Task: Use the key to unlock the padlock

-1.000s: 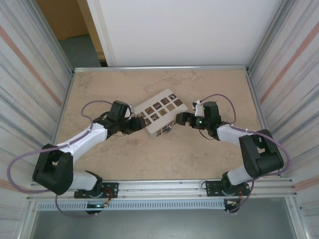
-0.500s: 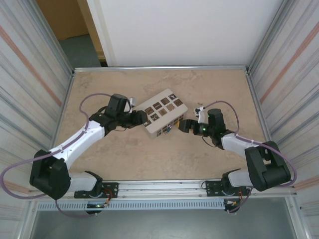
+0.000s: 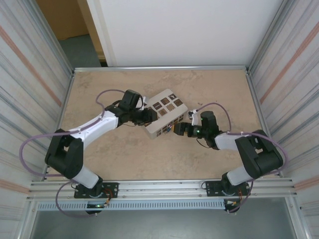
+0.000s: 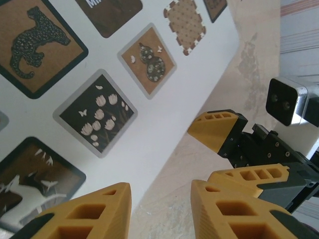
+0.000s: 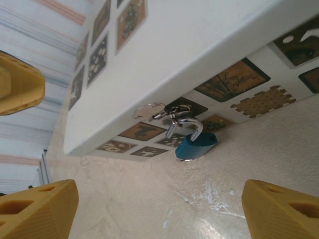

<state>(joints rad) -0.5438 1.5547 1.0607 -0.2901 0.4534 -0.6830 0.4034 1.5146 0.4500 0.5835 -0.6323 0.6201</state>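
- The padlock (image 5: 196, 144) hangs from the metal latch on the pale box's (image 5: 199, 45) side wall. Its blue body lies low, and its silver shackle (image 5: 185, 124) is turned up toward the box.
- The small silver latch (image 5: 148, 111) is seen just beside the shackle, against the box wall. Whether the key is in the lock cannot be told.
- The right gripper (image 5: 159, 191) is spread wide and nothing is gripped. The padlock lies ahead of its fingers, apart from both.
- The left gripper (image 4: 160, 191) is also parted and nothing is held. One finger is seen over the box's patterned top and the other over the table.
- From above, the grippers are placed on opposite sides of the box, the right one near the padlock.
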